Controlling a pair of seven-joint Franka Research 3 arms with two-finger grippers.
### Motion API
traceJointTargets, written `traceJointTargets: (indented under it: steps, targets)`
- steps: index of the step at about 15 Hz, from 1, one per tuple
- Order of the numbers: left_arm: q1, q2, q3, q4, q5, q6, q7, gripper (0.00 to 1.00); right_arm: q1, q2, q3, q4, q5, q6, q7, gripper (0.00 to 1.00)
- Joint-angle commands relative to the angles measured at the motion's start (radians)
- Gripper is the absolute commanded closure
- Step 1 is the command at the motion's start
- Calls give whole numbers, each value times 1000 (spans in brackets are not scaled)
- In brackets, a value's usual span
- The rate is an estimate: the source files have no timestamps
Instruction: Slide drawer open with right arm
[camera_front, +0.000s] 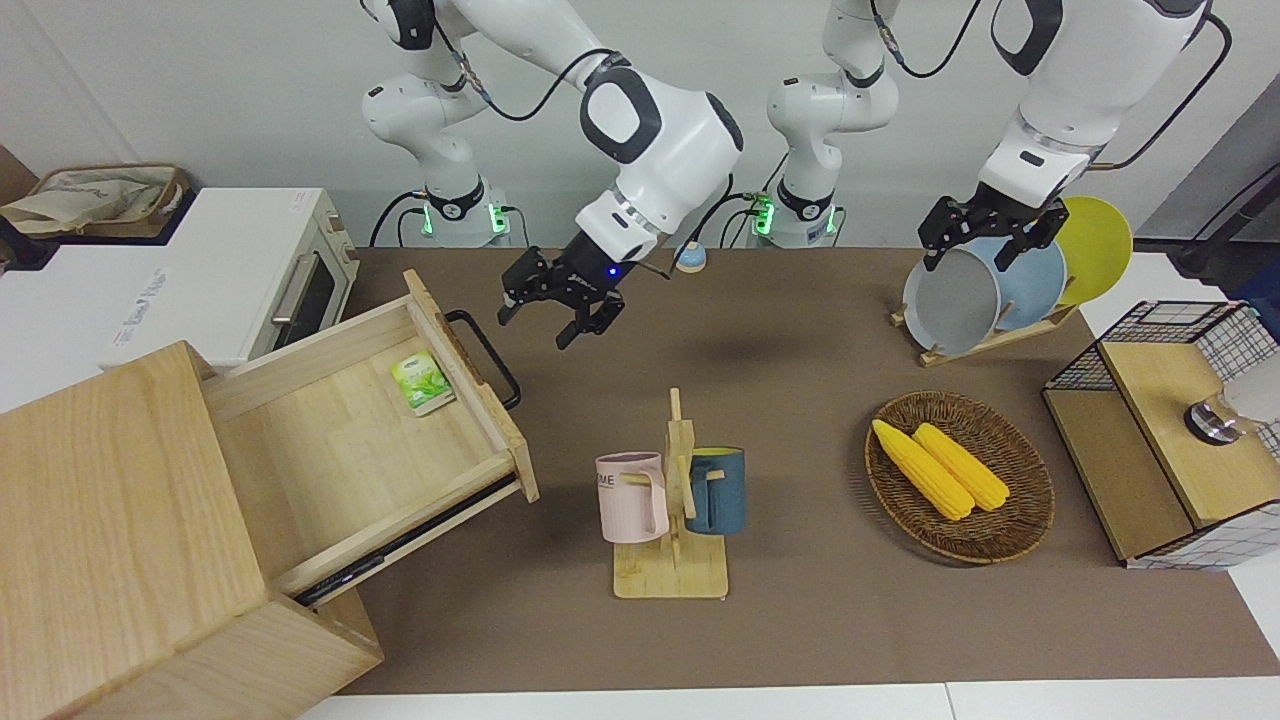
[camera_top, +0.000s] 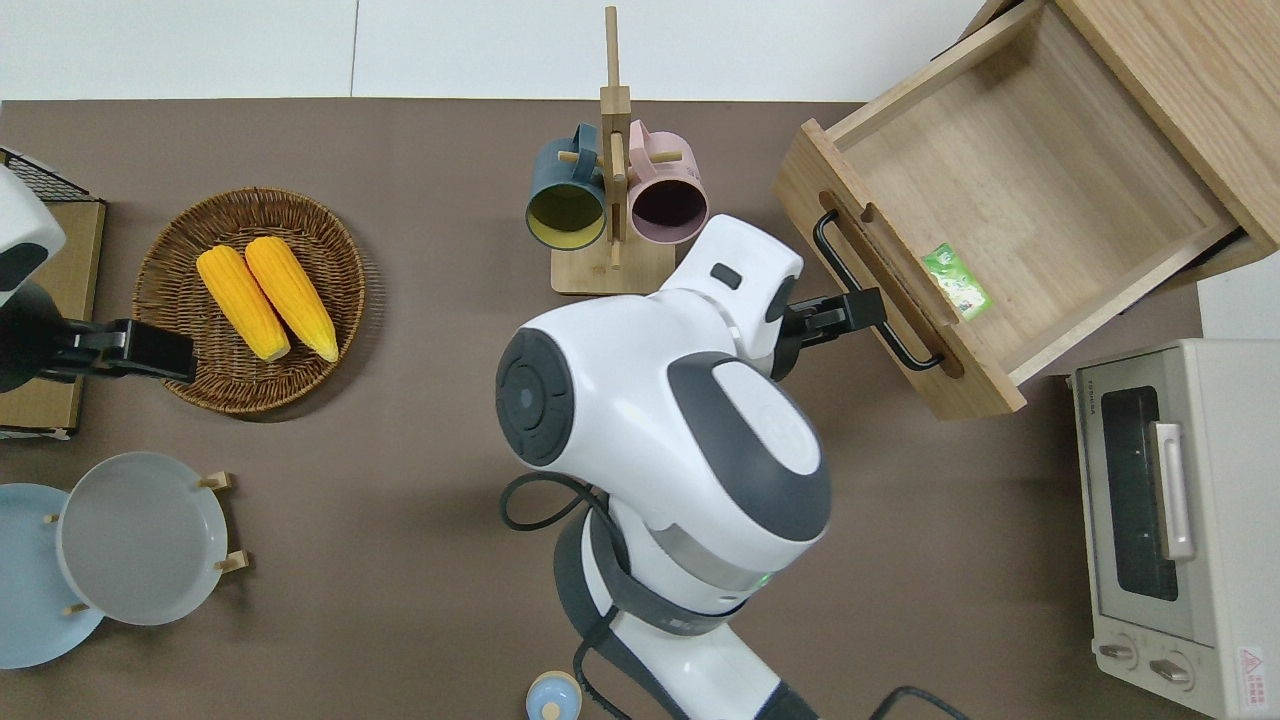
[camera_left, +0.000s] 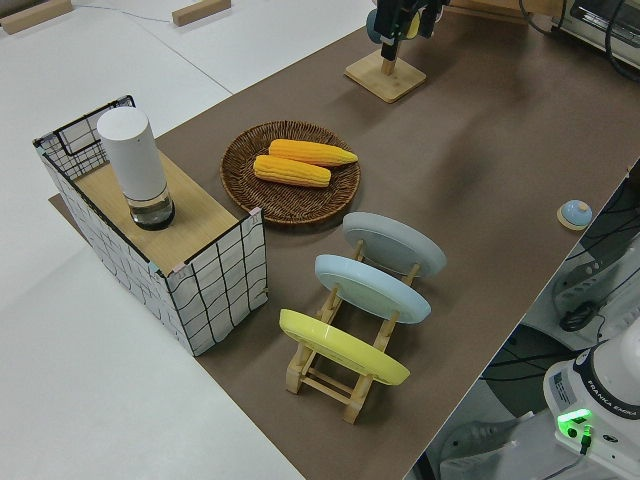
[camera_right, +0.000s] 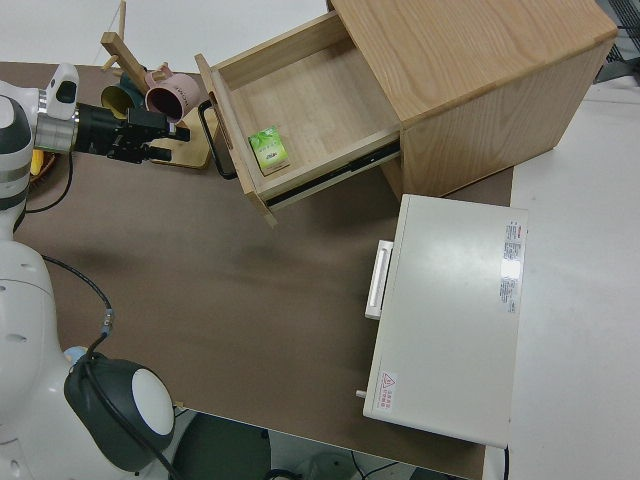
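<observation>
Light-wood drawer (camera_front: 360, 440) pulled out, black loop handle (camera_front: 484, 357); right pincer (camera_front: 560, 318) spread wide, empty, above brown mat.

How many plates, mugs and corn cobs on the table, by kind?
Plates: 3
Mugs: 2
Corn cobs: 2
Total: 7

white arms (camera_front: 650, 130), black claw (camera_front: 560, 305), blue light
</observation>
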Motion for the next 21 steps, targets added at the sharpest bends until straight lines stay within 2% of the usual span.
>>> traceJointTargets:
  steps: [1, 5, 9, 17, 19, 21]
  targets:
    - [4, 11, -6, 24, 17, -20, 10, 7, -89, -82, 20, -7, 162, 7, -4, 21]
    - [4, 11, -6, 26, 17, -20, 10, 7, -173, -151, 20, -7, 320, 15, -13, 19]
    - [4, 11, -6, 24, 17, -20, 10, 7, -314, -193, 18, -7, 515, 27, -98, 19]
    - [4, 11, -6, 24, 17, -20, 10, 7, -546, -213, 17, -7, 751, 27, -344, 17]
    - [4, 11, -6, 24, 17, -20, 10, 7, -574, -211, 16, -9, 759, 26, -417, 17]
    - [4, 11, -6, 26, 17, -20, 10, 7, -585, -211, 16, -9, 759, 26, -422, 17]
